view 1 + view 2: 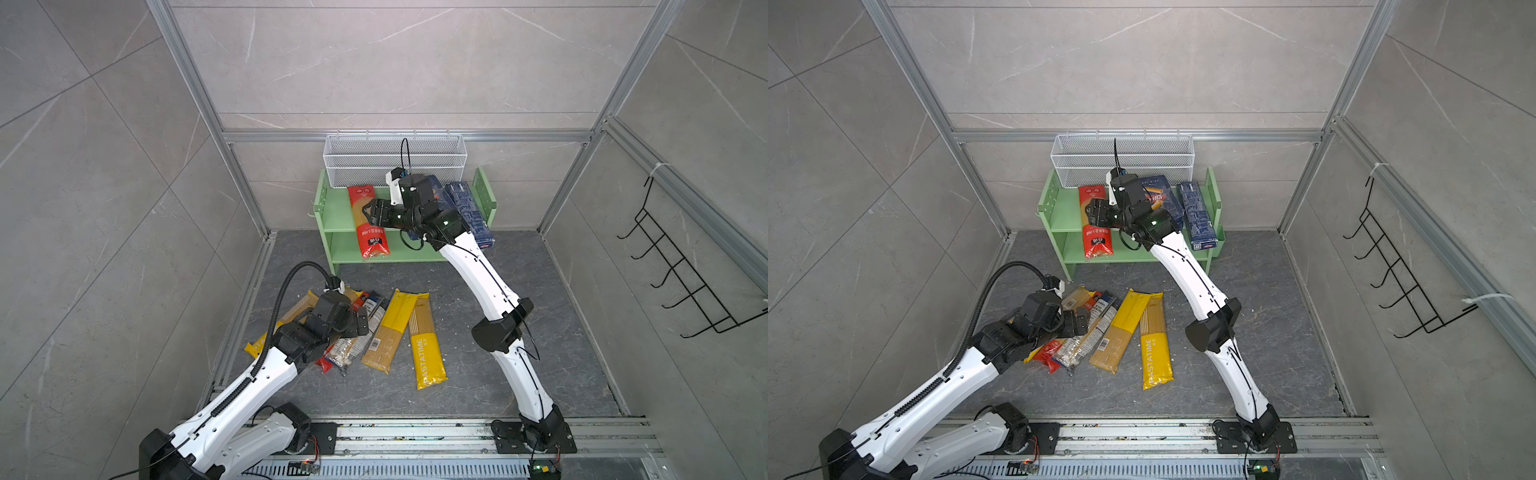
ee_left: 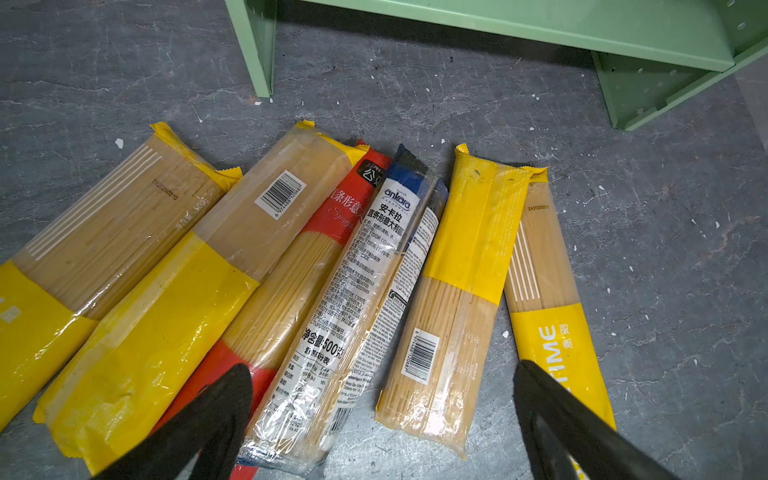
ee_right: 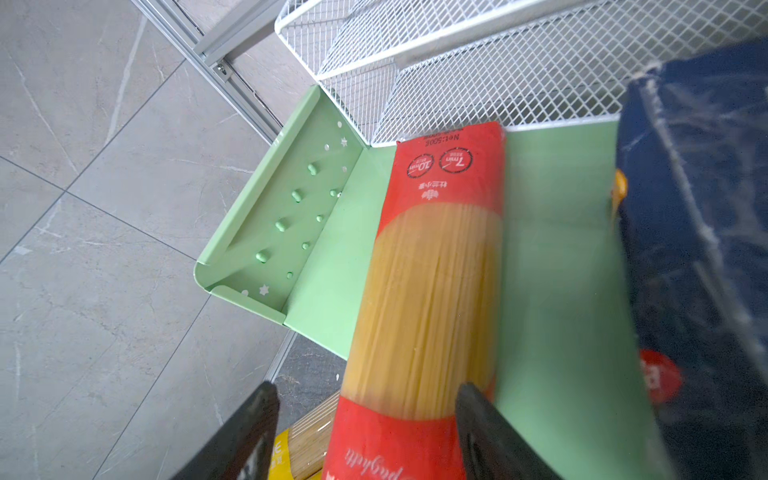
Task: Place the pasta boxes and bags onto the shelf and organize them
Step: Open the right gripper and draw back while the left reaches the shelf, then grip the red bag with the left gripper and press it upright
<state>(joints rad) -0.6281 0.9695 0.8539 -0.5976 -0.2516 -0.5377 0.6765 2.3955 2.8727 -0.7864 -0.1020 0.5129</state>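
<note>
- R gripper (image 3: 366, 386) stood over the green shelf (image 1: 332, 214), jaws parted either side of a red spaghetti bag (image 1: 368, 226); one finger was clear of it, no grip seen.
- Red spaghetti bag lay front-to-back on the top tier, near end overhanging the front edge, far end reaching the white mesh basket (image 1: 395, 160).
- Wide blue box (image 1: 1160, 195) & narrow blue box (image 1: 471, 212) sat on the same tier to the bag's right, the narrow one also jutting past the front.
- L gripper (image 2: 382, 368) hung wide open & empty above six loose bags (image 2: 158, 332) fanned side by side on the grey worktop (image 1: 478, 332).
- Clear Ankara bag (image 2: 374, 282) lay below the jaws, w/ yellow PASTATIME bag (image 1: 428, 353) at the row's right end.
</note>
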